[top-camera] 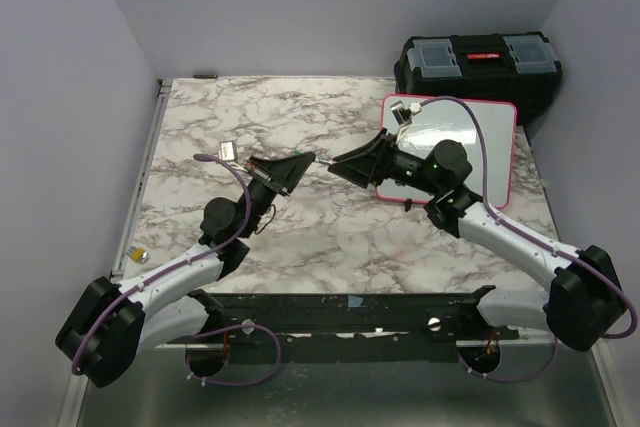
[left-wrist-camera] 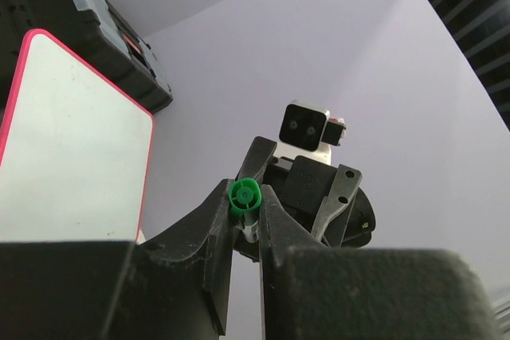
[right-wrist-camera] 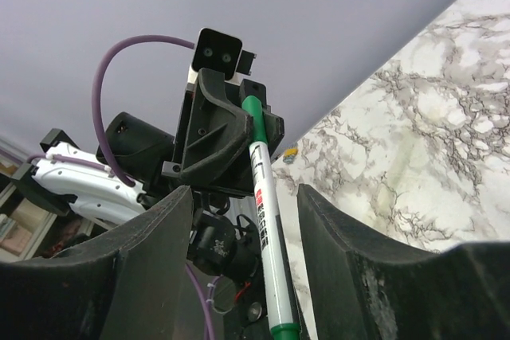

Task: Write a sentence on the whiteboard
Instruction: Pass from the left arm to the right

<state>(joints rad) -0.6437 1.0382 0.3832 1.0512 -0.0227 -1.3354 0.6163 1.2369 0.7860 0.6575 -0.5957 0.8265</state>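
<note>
Green-ended marker (right-wrist-camera: 263, 197): left hand (left-wrist-camera: 245, 206) clenched on one end; right hand (right-wrist-camera: 243, 220) released around barrel. Whiteboard (left-wrist-camera: 72, 141) blank; writing unstarted.

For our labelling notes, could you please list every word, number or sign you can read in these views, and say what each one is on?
Nothing can be read.
Green-capped marker: printed label with a red block and fine print, too small and blurred to read.
Black toolbox: red piece on the lid, no writing legible.
Whiteboard: the part in view is blank.
</note>
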